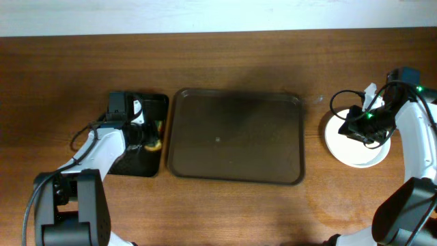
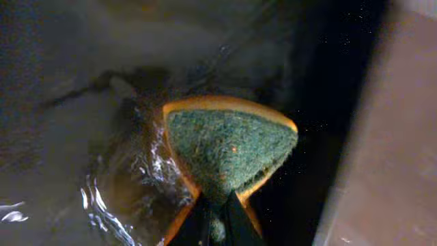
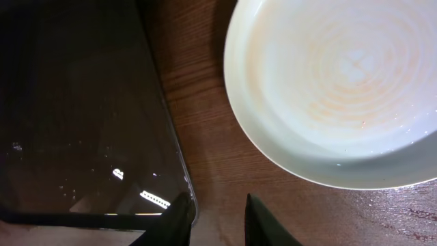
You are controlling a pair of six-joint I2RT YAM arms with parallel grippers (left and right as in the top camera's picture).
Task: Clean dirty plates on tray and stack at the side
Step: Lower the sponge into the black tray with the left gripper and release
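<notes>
Leftmost: left gripper (image 2: 217,225) clenched on sponge (image 2: 229,150), green scrub face toward camera, dipped in water of black basin (image 1: 138,168). Centre: one brown tray (image 1: 235,137), no plate on it. Right: one white plate (image 3: 334,89) on table (image 1: 68,68) just beside tray, faint orange smear inside; any plates beneath, cannot tell. Right gripper (image 3: 217,222) parted, empty, over strip between tray and plate; plate lies ahead-right of it. Right arm nearer plate; left arm well apart, across tray. One sponge, one basin.
</notes>
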